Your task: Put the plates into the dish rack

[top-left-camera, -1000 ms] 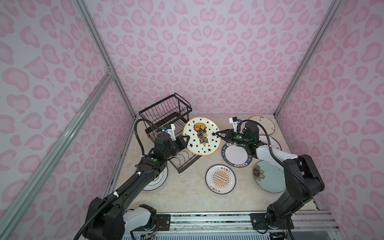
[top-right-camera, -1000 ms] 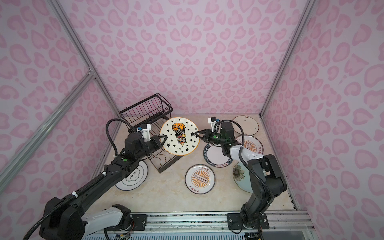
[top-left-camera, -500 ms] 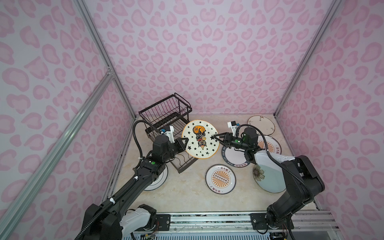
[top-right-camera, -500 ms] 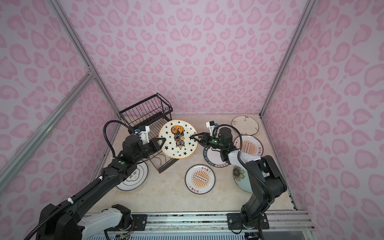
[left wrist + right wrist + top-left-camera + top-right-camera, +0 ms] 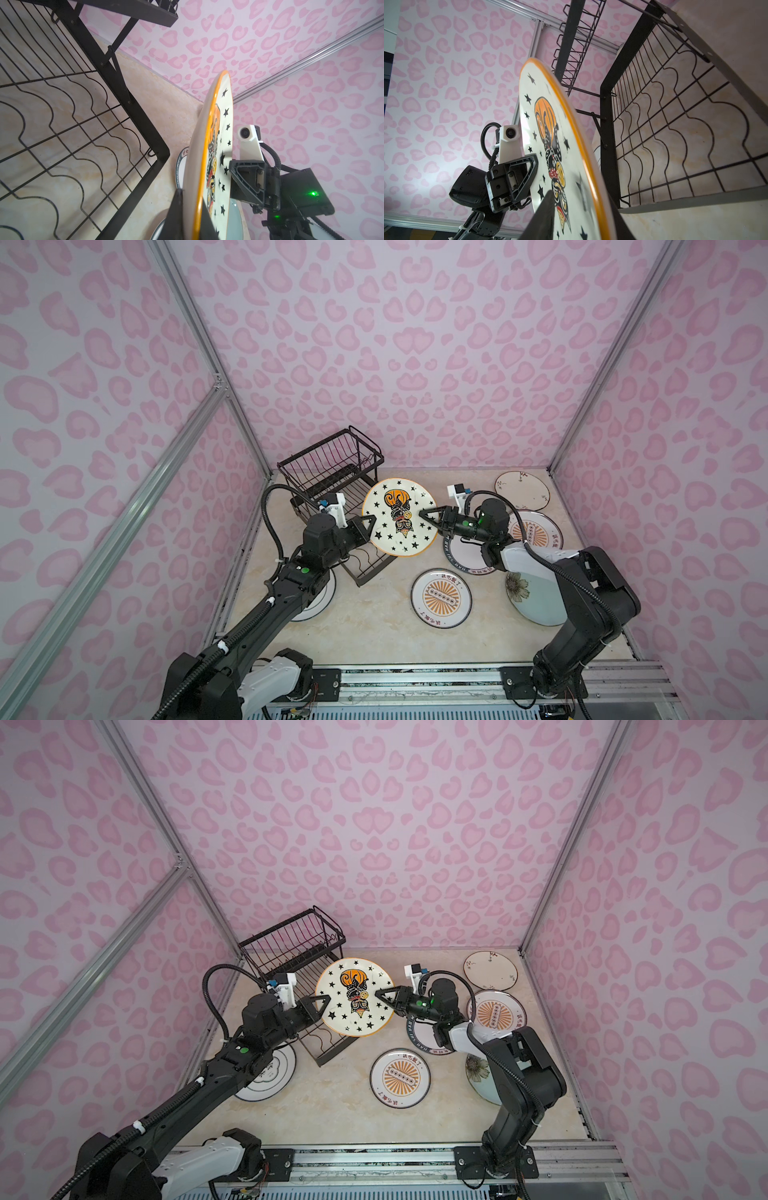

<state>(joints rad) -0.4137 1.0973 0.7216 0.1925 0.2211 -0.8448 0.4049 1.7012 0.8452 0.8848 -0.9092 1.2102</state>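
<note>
There are seven plates, one dish rack and two grippers. The star plate is off the table, held in the air between the two grippers. It hangs over the near right corner of the dish rack, above the lower tray of wavy wires.

Its painted face is turned up towards the top cameras. Being round, it has no long axis of its own, but the painted figure runs back to front, with the orange head towards the back wall.

The left gripper is clenched on the plate's left rim, one finger on each face. The right gripper straddles the right rim; I cannot tell whether it is clamping or loose.

The other six plates lie flat on the table:
- a floral plate in the far right corner
- a sunburst plate near it
- a lettered-rim plate under the right gripper
- a second sunburst plate at front centre
- a blue-green plate under the right arm
- a ringed plate under the left arm
</note>
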